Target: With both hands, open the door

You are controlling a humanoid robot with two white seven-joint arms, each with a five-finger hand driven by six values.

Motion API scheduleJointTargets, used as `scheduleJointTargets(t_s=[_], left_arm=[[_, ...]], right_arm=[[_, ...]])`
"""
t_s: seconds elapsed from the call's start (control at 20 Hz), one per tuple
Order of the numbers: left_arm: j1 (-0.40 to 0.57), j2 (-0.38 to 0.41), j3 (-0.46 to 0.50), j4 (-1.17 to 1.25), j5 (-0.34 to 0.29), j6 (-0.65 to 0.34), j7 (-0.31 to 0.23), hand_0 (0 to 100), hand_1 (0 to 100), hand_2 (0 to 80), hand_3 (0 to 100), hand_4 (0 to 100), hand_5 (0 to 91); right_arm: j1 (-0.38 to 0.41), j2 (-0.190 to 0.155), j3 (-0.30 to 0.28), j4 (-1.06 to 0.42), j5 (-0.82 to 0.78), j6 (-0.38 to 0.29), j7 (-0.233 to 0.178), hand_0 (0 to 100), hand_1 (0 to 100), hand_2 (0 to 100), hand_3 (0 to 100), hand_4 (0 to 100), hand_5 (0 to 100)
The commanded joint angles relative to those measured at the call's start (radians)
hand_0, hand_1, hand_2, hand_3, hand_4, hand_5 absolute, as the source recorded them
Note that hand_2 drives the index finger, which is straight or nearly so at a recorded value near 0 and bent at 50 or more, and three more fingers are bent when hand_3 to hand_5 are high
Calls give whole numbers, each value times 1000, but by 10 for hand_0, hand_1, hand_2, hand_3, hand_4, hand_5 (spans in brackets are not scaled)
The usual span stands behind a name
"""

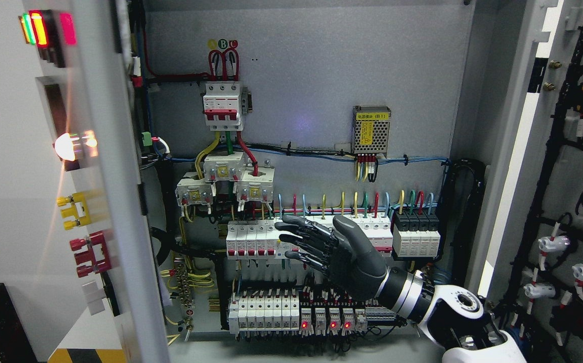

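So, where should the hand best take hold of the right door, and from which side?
Probably its free vertical edge, out of view to the right. The right hand, open before the breakers, could come from the left, reach out of view and hook its fingers behind that edge; the inner face is covered in wiring.

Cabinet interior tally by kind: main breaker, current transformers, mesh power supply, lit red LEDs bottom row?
Main breaker: 1
Current transformers: 3
Mesh power supply: 1
Lit red LEDs: 3
Total: 8
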Motion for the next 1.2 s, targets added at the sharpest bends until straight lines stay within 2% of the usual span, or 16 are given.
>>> scheduleJointTargets(t_s=[0.0, 0.1, 0.3, 0.5, 0.7, 0.85, 1.15], left_arm=[[28, 0, 0, 0, 1, 0, 0, 0, 0, 0, 0, 0, 0], [26, 0, 0, 1, -1, 0, 0, 0, 0, 0, 0, 0, 0], [26, 0, 0, 0, -1, 0, 0, 0, 0, 0, 0, 0, 0], [26, 0, 0, 0, -1, 0, 0, 0, 0, 0, 0, 0, 0], [26, 0, 0, 0, 1, 0, 0, 0, 0, 0, 0, 0, 0], [26, 0, 0, 0, 1, 0, 0, 0, 0, 0, 0, 0, 0], [26, 0, 0, 0, 1, 0, 0, 0, 0, 0, 0, 0, 0]], right_arm=[[61, -29, 113, -167, -6, 1, -2, 191, 0, 0, 0, 0, 0], [65, -29, 157, -178, -4, 0, -2, 191, 0, 0, 0, 0, 0], [81, -26, 179, -225, -6, 0, -3, 191, 0, 0, 0, 0, 0], [90, -19, 248, -264, -4, 0, -5, 191, 0, 0, 0, 0, 0], [97, 9, 318, -270, -4, 6, -8, 191, 0, 0, 0, 0, 0], [99, 15, 367, -270, -4, 9, -8, 191, 0, 0, 0, 0, 0], [105, 61, 421, -261, -1, 14, -6, 191, 0, 0, 0, 0, 0]])
